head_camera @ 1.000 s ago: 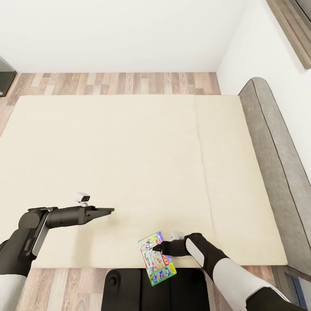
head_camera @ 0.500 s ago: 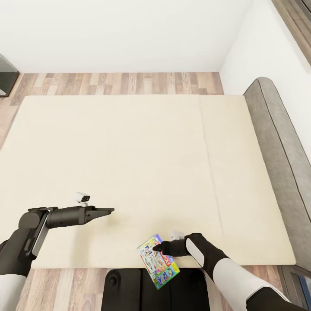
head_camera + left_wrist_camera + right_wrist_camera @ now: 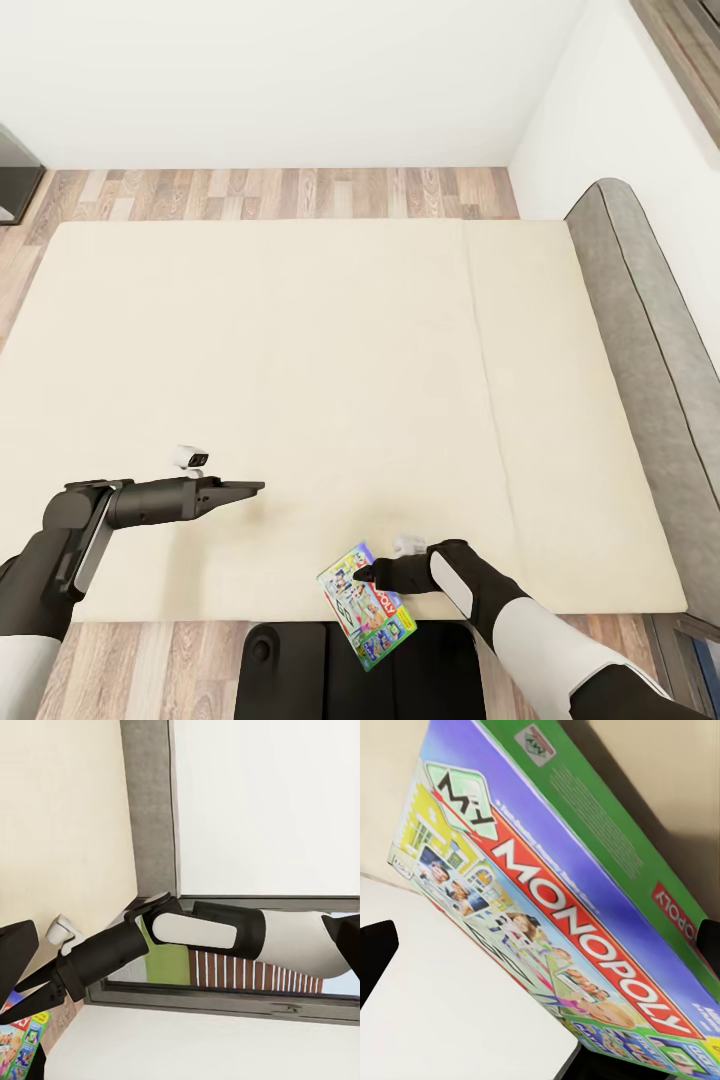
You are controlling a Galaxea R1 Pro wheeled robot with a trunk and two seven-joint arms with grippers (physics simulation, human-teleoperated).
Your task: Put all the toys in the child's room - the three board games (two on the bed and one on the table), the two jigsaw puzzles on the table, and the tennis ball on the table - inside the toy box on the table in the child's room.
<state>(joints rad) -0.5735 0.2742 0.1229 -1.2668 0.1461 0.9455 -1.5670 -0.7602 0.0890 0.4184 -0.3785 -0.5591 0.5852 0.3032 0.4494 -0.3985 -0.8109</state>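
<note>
Open at the Monopoly board game (image 3: 365, 605), not gripping it, the right gripper (image 3: 366, 574) is at the near edge of the bed (image 3: 300, 350); the box is tilted, and it hangs partly over the mattress border and partly over the dark robot base (image 3: 300, 670) below; whether any corner rests on the mattress I cannot tell. In the right wrist view the box (image 3: 562, 922) is seen very close, with the red banner and a green side; one dark fingertip (image 3: 375, 952) is at the picture's border and another at the opposite border, so the fingers are wide apart, not closed on the box. The left gripper (image 3: 252, 488) is held above the beige cover, well apart from the game; its fingers (image 3: 240, 488) are wide open with nothing between them, though from the head camera they are seen only from the side. In the left wrist view the right arm (image 3: 202, 934) crosses before a window (image 3: 225, 967), and only a small corner of the game (image 3: 19, 1046) is visible. The grey headboard (image 3: 650, 380) is cut by the right border of the head view; a dark object (image 3: 12, 185) at the left border is too little visible to name; wood-plank floor (image 3: 280, 192) lies beyond the bed.
</note>
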